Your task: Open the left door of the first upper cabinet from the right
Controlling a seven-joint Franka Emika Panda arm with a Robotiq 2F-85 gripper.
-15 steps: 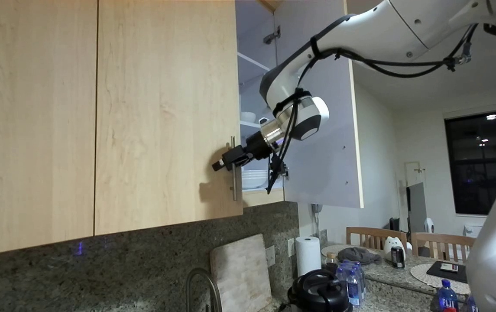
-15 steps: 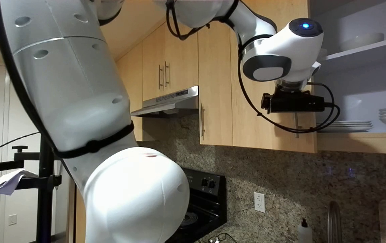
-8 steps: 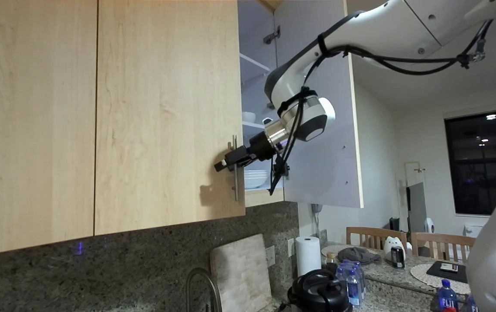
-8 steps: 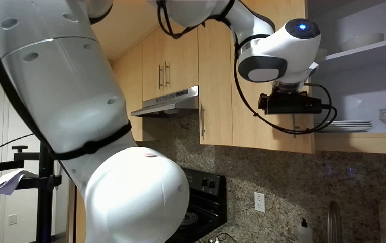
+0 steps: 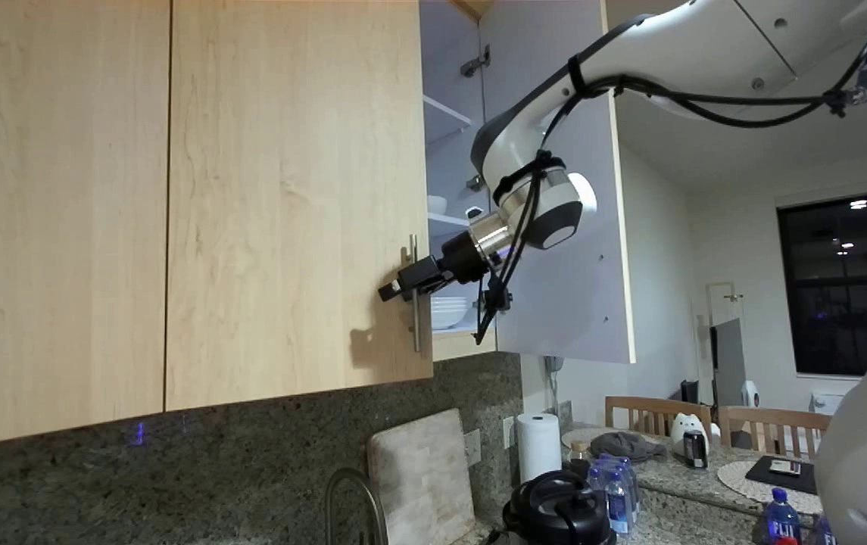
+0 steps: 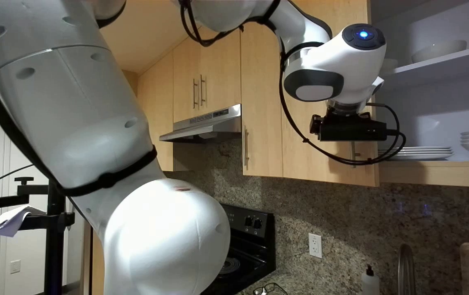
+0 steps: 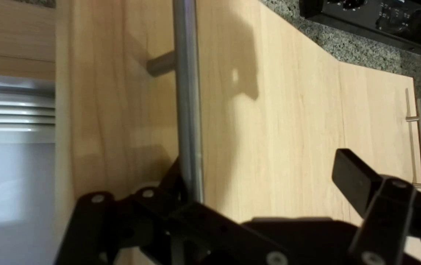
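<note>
The light wood cabinet door [image 5: 297, 189] stands partly open, with its free edge swung out; it also shows in an exterior view [image 6: 320, 151]. Its vertical metal bar handle [image 5: 416, 325] is near that free edge and runs down the wrist view [image 7: 188, 103]. My gripper [image 5: 397, 289] is at the handle's middle. In the wrist view the gripper [image 7: 260, 171] is open with its jaws wide apart. One finger reaches behind the bar, between bar and door. The other finger [image 7: 355, 180] is out over the door face, apart from the bar.
The right-hand door [image 5: 554, 250] stands wide open beside the arm. Inside the cabinet are stacked plates [image 6: 422, 153] and bowls [image 6: 439, 51]. A neighbouring door with a handle [image 6: 245, 147] is on the hinge side. Below are a faucet [image 5: 357, 484], cutting board [image 5: 422, 477] and black cooker [image 5: 558, 507].
The door's free edge has swung outward a little, with the gripper and handle moving along together. In the exterior views the arm has shifted only a little and is still at the cabinet.
</note>
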